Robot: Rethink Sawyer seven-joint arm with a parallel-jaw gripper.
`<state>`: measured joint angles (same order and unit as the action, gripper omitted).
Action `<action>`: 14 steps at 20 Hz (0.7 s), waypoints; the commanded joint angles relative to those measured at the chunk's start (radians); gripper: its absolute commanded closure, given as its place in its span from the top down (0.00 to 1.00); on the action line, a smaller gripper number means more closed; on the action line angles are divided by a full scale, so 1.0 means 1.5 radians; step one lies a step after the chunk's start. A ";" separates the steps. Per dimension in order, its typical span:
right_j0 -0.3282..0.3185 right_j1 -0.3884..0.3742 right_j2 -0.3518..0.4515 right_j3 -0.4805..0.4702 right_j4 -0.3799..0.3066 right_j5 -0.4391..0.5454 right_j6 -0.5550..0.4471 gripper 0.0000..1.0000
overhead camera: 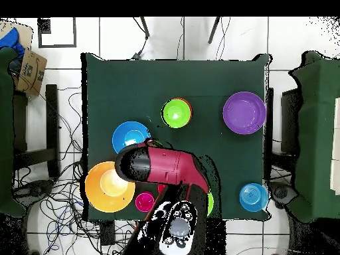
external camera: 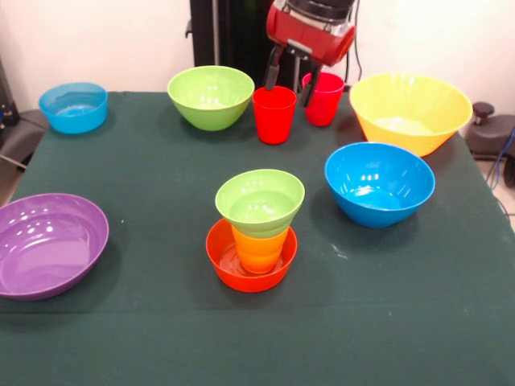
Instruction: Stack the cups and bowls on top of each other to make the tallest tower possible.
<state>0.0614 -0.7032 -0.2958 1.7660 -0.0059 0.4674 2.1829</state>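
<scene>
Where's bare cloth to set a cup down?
Free: the near strip in front of the stack, and between the purple bowl and that stack. Crowded: the far edge, where the gripper hangs over the red cup.

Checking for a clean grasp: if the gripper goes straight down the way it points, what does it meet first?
Probably the red cup: the gripper is open, one finger above its rim, the other towards the pink cup. Depth is unclear.

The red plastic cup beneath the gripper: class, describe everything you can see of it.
The red plastic cup is a plain, glossy, tapered tumbler, upright and open-mouthed, empty as far as shows, on the green tablecloth near the far edge. The open gripper hangs above, one finger left of its rim, one right. A pink-magenta cup stands behind-right, a large green bowl left.
</scene>
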 commanded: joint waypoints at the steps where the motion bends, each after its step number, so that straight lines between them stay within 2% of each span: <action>1: 0.006 0.072 0.024 0.015 -0.033 0.005 0.057 1.00; 7: 0.013 0.060 0.011 0.031 -0.004 0.061 0.078 1.00; 14: 0.009 0.044 0.011 0.049 -0.007 0.057 0.063 1.00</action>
<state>0.0667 -0.6415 -0.3253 1.7777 -0.0053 0.4674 2.1829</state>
